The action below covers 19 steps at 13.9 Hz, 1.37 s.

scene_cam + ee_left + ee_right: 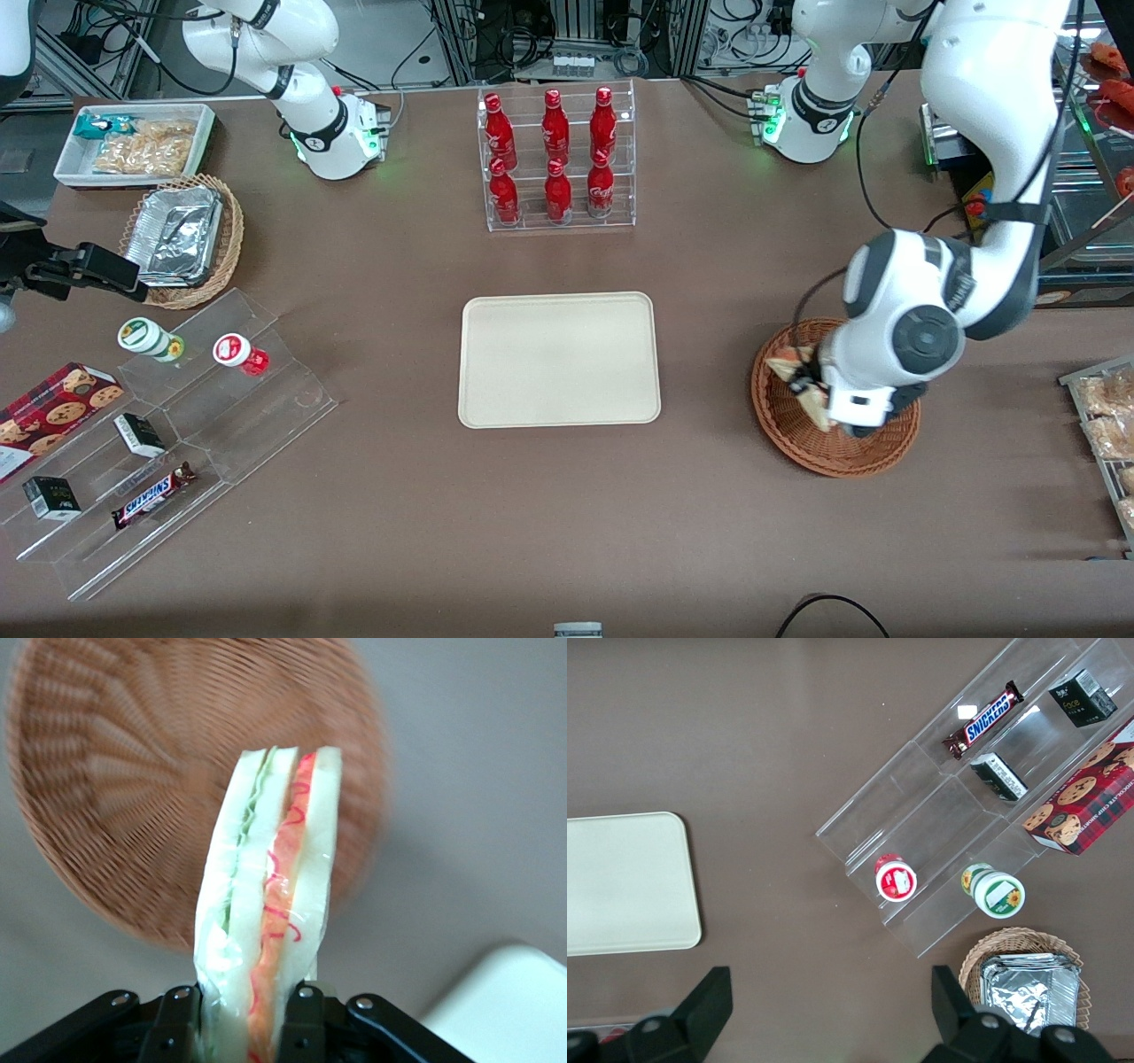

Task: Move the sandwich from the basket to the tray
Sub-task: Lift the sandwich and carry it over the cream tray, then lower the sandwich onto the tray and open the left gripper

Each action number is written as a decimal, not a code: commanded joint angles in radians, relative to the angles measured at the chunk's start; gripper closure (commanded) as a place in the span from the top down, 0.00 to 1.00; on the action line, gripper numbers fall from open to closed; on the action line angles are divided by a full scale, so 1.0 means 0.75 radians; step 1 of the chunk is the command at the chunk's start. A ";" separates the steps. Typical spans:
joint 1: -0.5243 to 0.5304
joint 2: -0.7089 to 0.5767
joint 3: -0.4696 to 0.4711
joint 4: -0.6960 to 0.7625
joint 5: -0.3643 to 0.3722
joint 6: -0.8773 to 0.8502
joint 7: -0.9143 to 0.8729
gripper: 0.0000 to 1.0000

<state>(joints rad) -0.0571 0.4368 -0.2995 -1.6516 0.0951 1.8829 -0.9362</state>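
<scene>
On my wrist feed the sandwich (270, 921) fills the foreground, its red and green layers facing me, pinched between the gripper (248, 1014) fingers (177, 1019). It hangs above the basket (133, 788), clear of the weave. From the front I see the gripper (811, 385) over the basket (833, 447), and the tray (559, 359) lies well apart from the basket, toward the parked arm's end.

Wrapped triangular sandwich (270, 904) of white bread, with green and red filling along its cut edge, clamped between the gripper (248, 1014) fingers above the round reddish-brown wicker basket (802, 434). Cream rectangular tray (560, 359), flat on the table, lies well apart toward the parked arm's end.
</scene>
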 commanded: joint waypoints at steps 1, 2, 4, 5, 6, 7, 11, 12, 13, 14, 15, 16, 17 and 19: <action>-0.226 0.115 -0.008 0.167 0.031 -0.052 -0.116 0.26; -0.308 0.164 -0.006 0.210 0.031 -0.046 -0.116 0.26; -0.455 0.298 -0.004 0.362 0.033 -0.044 -0.116 0.26; -0.512 0.356 -0.004 0.424 0.033 -0.044 -0.108 0.26; -0.562 0.407 -0.004 0.473 0.035 -0.044 -0.104 0.26; -0.613 0.466 -0.004 0.541 0.073 -0.044 -0.100 0.26; -0.703 0.579 -0.006 0.613 0.145 -0.026 0.119 0.27; -0.719 0.608 -0.008 0.621 0.145 0.003 0.140 0.26; -0.738 0.632 -0.006 0.633 0.145 0.033 0.134 0.27; -0.742 0.655 -0.006 0.641 0.145 0.036 0.119 0.27; -0.750 0.663 -0.006 0.646 0.145 0.036 0.089 0.27; -0.756 0.671 -0.006 0.646 0.143 0.036 0.036 0.27; -0.758 0.673 -0.006 0.646 0.143 0.036 0.001 0.27; -0.758 0.673 -0.006 0.646 0.143 0.036 -0.052 0.30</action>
<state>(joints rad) -0.6096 0.9265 -0.3111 -1.2039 0.1834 1.9195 -0.9238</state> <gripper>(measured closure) 0.709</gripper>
